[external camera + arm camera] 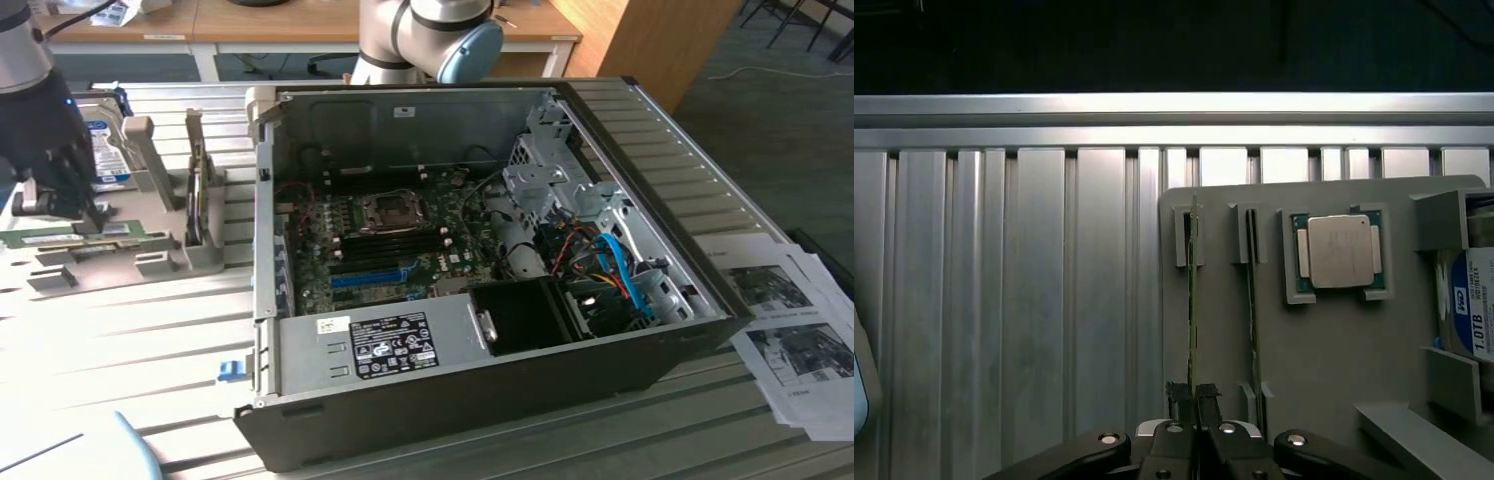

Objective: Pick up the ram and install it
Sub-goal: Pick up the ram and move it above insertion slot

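A silver-grey cylindrical arm joint point(394, 35) closed by a light-blue round cap point(470, 45) is seen in the exterior view. A second silver-grey tubular link point(20, 45) is joined to a black boxy wrist housing point(54, 135), on which a small blue light point(70, 101) is lit. The black two-fingered gripper point(1194, 400) is built of dark angled link bars point(1069, 460), which are fastened with four round silver pins point(1109, 438).

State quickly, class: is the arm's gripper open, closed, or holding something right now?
Gripper: shut on the ram, pinching the thin stick near its middle.
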